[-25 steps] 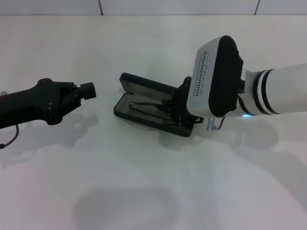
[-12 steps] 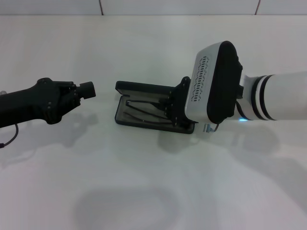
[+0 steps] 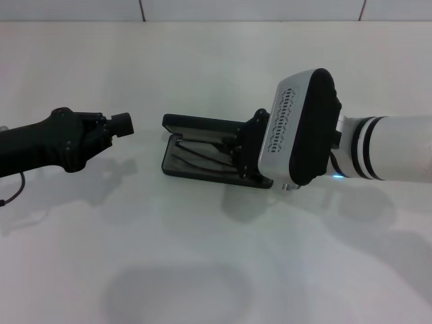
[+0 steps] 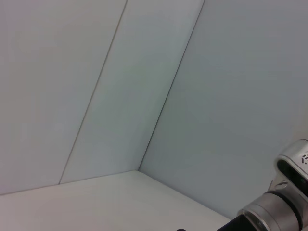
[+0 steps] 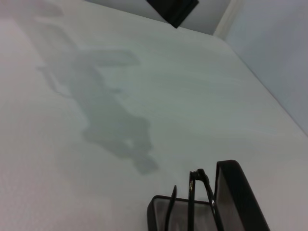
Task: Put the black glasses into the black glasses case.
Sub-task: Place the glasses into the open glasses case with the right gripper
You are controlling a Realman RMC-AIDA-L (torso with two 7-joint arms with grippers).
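White walls and a plain white surface (image 3: 202, 256) are all you have around the work. You have the black glasses case (image 3: 202, 158) lying open near the middle, lid tipped back, its long axis running across the robot's front. The black glasses (image 3: 202, 150) sit inside the tray, lengthwise along that axis; in the right wrist view the frame appears to stand up slightly above the rim.

You have the right pincer (image 3: 244, 150) at the case's right-hand end, over the tray at the glasses. Whether it is clenched on the frame or released cannot be told; the wrist housing hides the tips.

The left pincer (image 3: 121, 126) hangs well clear to the case's left, its jaws shut. The right arm is plainly the nearer.
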